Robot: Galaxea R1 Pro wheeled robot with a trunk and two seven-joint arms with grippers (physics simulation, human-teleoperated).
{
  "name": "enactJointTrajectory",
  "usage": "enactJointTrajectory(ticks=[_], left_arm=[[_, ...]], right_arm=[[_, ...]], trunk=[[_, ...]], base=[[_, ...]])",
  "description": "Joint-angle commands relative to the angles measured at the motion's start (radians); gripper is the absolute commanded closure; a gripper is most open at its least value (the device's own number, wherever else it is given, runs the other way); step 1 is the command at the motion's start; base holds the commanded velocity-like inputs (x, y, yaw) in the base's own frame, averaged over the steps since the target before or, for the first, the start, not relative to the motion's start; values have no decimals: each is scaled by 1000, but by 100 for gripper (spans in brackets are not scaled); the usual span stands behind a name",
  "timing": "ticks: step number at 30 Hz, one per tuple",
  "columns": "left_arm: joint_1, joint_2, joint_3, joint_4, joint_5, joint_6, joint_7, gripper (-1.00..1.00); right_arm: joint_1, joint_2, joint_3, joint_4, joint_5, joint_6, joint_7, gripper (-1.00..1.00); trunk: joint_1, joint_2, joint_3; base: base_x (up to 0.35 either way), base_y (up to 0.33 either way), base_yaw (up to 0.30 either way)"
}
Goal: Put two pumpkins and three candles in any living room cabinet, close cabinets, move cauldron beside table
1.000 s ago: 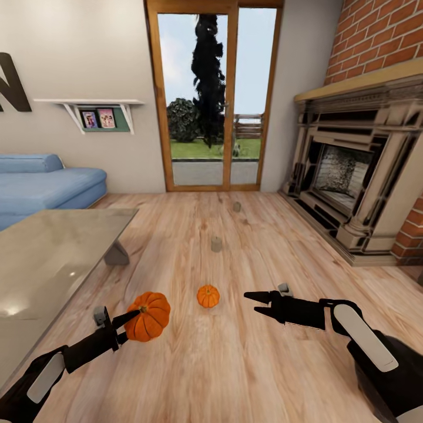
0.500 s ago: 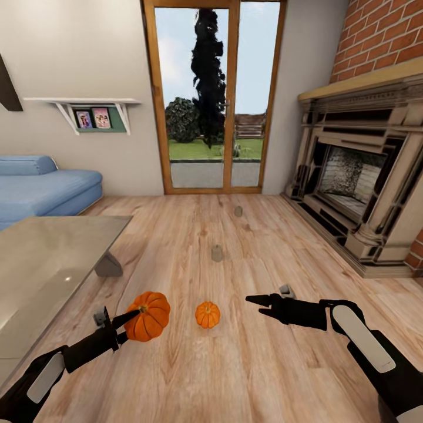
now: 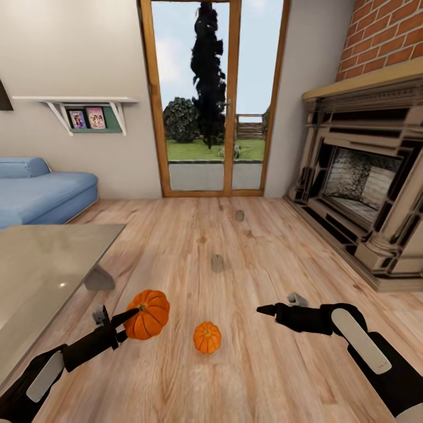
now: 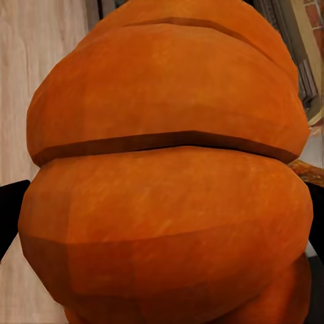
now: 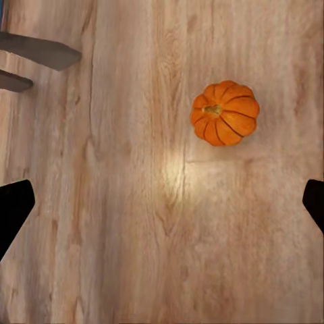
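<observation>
Pumpkins first: the larger pumpkin (image 3: 148,313) sits clamped in the left gripper (image 3: 126,320), held just off the floor, and in the left wrist view its orange ribs (image 4: 165,175) crowd right up to the camera with a dark finger at either edge. The smaller pumpkin (image 3: 208,337) stands upright on the wood floor (image 3: 264,376), between the two hands and a little nearer the right one.

Compared with a second ago, the whole room has slid: the glass doors (image 3: 212,100) and fireplace (image 3: 364,188) sit differently and less of the grey table (image 3: 41,270) shows, so the robot itself has rolled and turned. The small pumpkin now lies closer in front of the robot. The right gripper (image 3: 265,310) has drawn back a little and points towards that pumpkin, still well short of it. Its wrist camera looks straight down on the pumpkin (image 5: 225,113), ahead of the spread finger tips and off to one side, so this hand is released and empty.

Two candles (image 3: 217,262) (image 3: 239,215) stand farther out beyond both hands, towards the doors.

My guess is the right hand is lining up to collect the small pumpkin, so both can be carried to a cabinet together; it needs to reach forward and centre over it first.
</observation>
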Motion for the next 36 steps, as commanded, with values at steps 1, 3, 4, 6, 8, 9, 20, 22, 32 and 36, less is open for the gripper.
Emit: enactJointTrajectory(ticks=[1, 3, 4, 6, 8, 9, 20, 22, 32, 36], left_arm=[[-1, 0, 1, -10, 10, 11, -2, 100], [0, 1, 1, -47, 10, 12, 2, 100], [0, 0, 1, -63, 10, 13, 4, 100], [0, 0, 2, -102, 8, 16, 8, 100], [0, -1, 3, -151, 10, 19, 53, 100], [0, -1, 4, -161, 15, 20, 82, 100], [0, 1, 8, -234, 29, 32, 192, 100], [0, 1, 8, -232, 31, 39, 192, 100], [0, -2, 27, -224, 43, 51, 192, 100], [0, -2, 26, -223, 45, 51, 191, 100]], right_arm=[[-1, -1, 2, 7, -12, -13, -42, -100], [-1, -1, 4, 18, -11, -42, -119, -100], [-1, -1, 4, 20, -10, -48, -148, -100], [-1, -1, 5, 24, -10, -56, -216, -100], [-1, 7, 7, 28, -9, -84, -289, -100], [-1, 12, 8, 35, -8, -97, -313, -100], [-1, 62, 37, 67, 10, -126, -376, -100], [-1, 63, 55, 71, 25, -127, -375, -100], [-1, 108, 70, 73, 40, -124, -380, -100], [-1, 109, 70, 67, 40, -117, -377, -100]], trunk=[[0, 0, -1], [0, 0, -1], [0, 0, -1], [0, 0, -1], [0, 0, -1], [0, 0, -1], [0, 0, -1], [0, 0, -1], [0, 0, -1], [0, 0, -1]], base=[[342, 0, 0], [342, 0, 0], [342, 0, 0], [342, 0, 0], [271, 0, 0], [142, 0, 0], [22, 0, 0], [0, 0, 0], [96, 0, 0], [149, 0, 0]])
